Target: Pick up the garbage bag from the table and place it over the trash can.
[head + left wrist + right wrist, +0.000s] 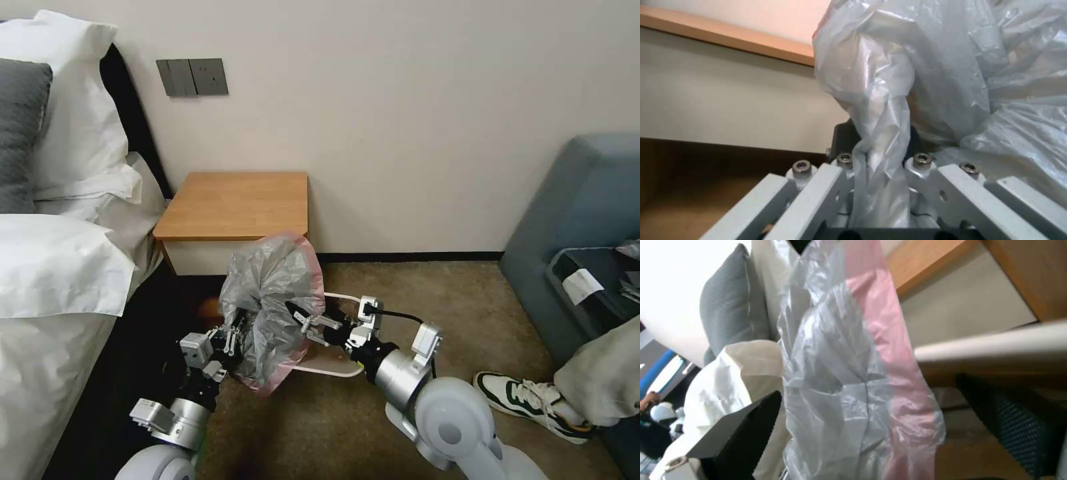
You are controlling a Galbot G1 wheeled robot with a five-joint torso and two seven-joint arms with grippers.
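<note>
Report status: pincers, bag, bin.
Left pincer shut on garbage bag. Right pincer at bag's pink rim, open, not gripping. Bag held open, off table, above trash can. Nothing in the way.

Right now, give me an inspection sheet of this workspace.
Surface: table top bare.
Job's things: garbage bag held up off the floor in front of the table; trash can behind and below it, rim not covered yet.
Clutter: nothing seen.
Tools: left tool shut on a twisted fold of bag; right tool at the bag's other side.
Cables: black cable on the right wrist.
Surroundings: bed, blue sofa, a person's shoe.
</note>
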